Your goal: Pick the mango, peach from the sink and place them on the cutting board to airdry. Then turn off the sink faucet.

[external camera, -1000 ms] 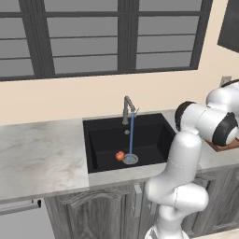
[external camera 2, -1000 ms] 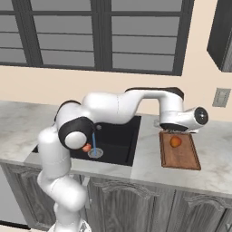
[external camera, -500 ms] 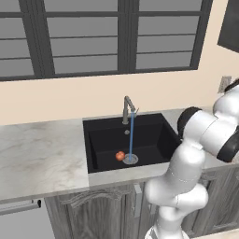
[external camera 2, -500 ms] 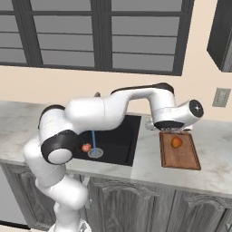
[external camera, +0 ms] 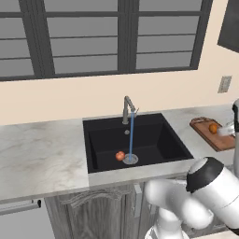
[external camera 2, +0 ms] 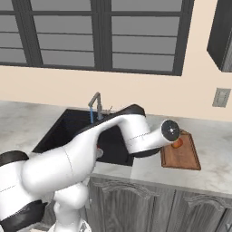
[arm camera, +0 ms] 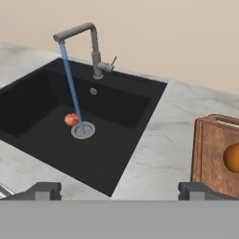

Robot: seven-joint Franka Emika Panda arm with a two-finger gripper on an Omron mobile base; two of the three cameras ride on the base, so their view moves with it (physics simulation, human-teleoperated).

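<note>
Pincer: the gripper [arm camera: 119,189] is seen spread to its widest in the hand view, with nothing held between the finger tips [arm camera: 44,190]; it is poised above the counter strip between the sink [arm camera: 140,112] and the cutting board [arm camera: 212,154].
Change: a second ago the hand was bent low over the cutting board; it has since been lifted off and swung back toward the sink, and the mango [arm camera: 232,158] has been left behind.
Mango: it is found on the cutting board [external camera: 212,135], close to the board's far edge, apart from the gripper.
Peach: the peach [arm camera: 71,119] is seen on the sink floor, just beside the drain [arm camera: 82,130], on the side away from the cutting board.
Faucet: the sink faucet [arm camera: 91,44] is mounted at the sink's rear edge, and a blue stream [arm camera: 72,88] is poured from it onto the drain.
Meaning: the first fruit is judged delivered. The peach is judged the next target, to be reached past the stream, and the faucet is yet to be shut off.
</note>
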